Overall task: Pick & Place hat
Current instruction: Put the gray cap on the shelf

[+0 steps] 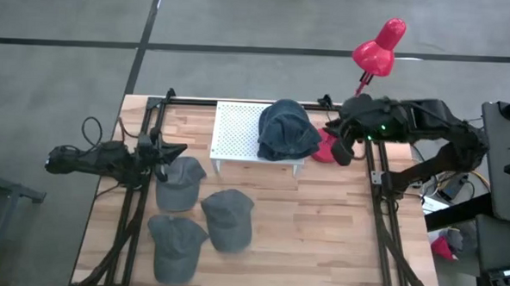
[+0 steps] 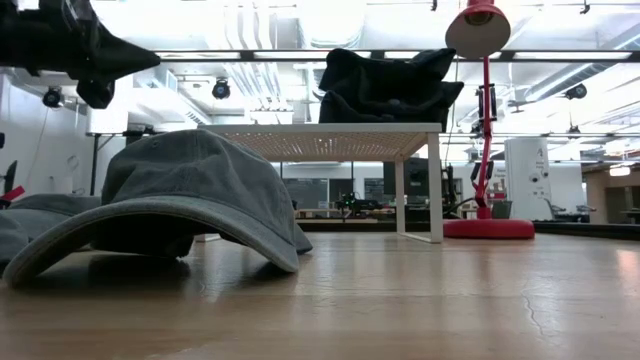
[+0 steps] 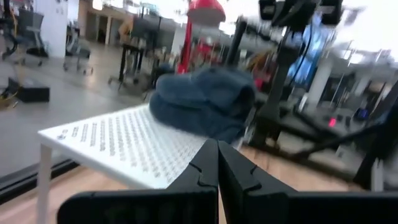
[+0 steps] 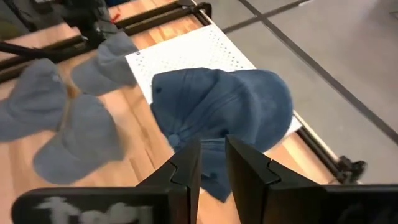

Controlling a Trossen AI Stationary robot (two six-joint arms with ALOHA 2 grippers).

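A blue hat (image 1: 287, 131) lies crumpled on its side on the right end of a white perforated stand (image 1: 237, 129); the right wrist view shows the hat (image 4: 217, 115) with one edge past the stand's rim. Three grey hats (image 1: 180, 181) (image 1: 228, 218) (image 1: 177, 243) rest on their brims on the wooden table. My right gripper (image 4: 213, 162) hangs above and to the right of the blue hat, tipped down toward it, a narrow gap between its fingers and nothing in it. My left gripper (image 3: 217, 168) is shut and level at the table's left (image 1: 173, 151), holding nothing.
A red desk lamp (image 1: 378, 47) stands at the far right, its base (image 1: 324, 150) beside the stand and under my right arm. Black rails (image 1: 377, 209) run along the table's left and right sides. Bare wood lies in the near right part.
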